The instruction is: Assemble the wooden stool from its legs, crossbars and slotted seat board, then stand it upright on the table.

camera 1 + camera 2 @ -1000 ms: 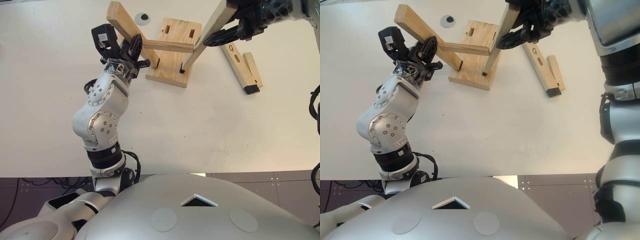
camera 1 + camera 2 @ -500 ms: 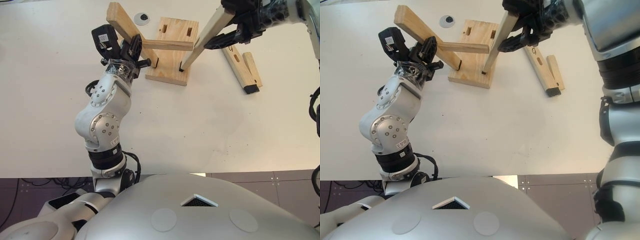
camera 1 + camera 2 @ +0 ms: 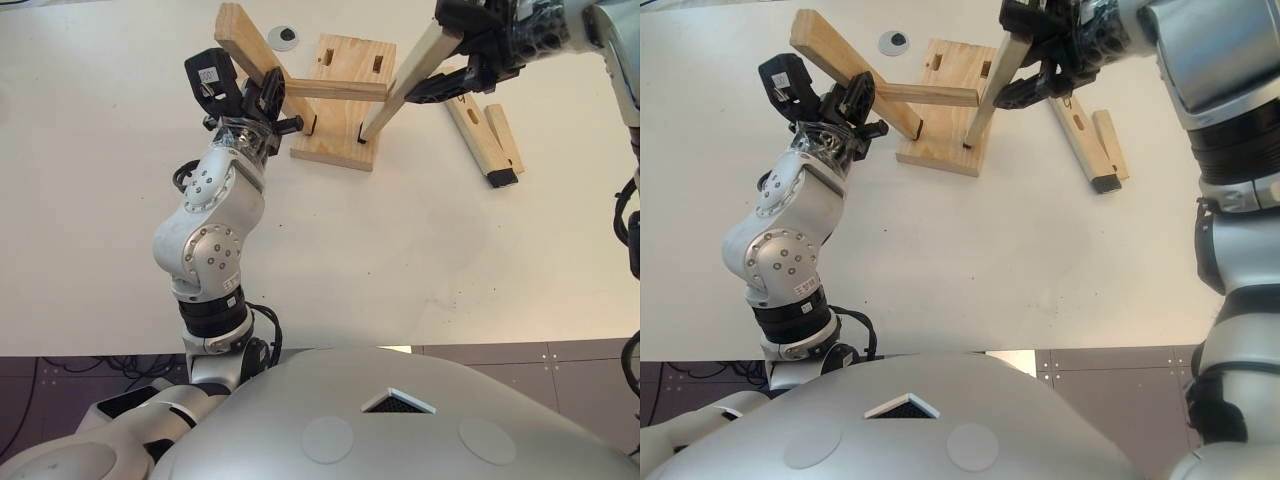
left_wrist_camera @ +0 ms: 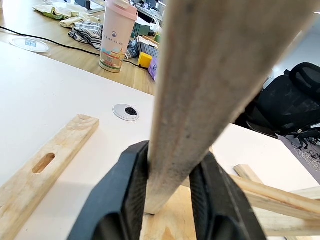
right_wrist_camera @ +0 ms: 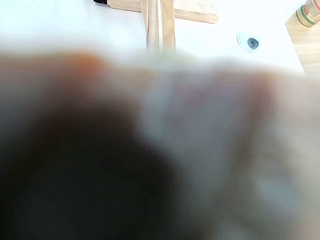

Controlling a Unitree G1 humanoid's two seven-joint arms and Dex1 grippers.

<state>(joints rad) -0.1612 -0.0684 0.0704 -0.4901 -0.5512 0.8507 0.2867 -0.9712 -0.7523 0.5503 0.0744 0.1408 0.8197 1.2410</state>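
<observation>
Wood may jam: right gripper (image 3: 452, 68) clamps the tilted right leg (image 3: 395, 95), its foot at a slot in the flat-lying slotted seat board (image 3: 335, 140); left gripper (image 3: 272, 104) clamps the left leg (image 3: 236, 36); pushing askew could pop the crossbar (image 3: 340, 90) out

Change over the last second. The right gripper (image 3: 435, 55) has drawn in toward the seat board (image 3: 345, 60), bringing the upper end of the right leg (image 3: 395, 90) with it; that end, formerly past the top edge, now lies in view, and the leg looks shorter. The left arm's elbow (image 3: 205, 245) has edged slightly toward the board.
</observation>
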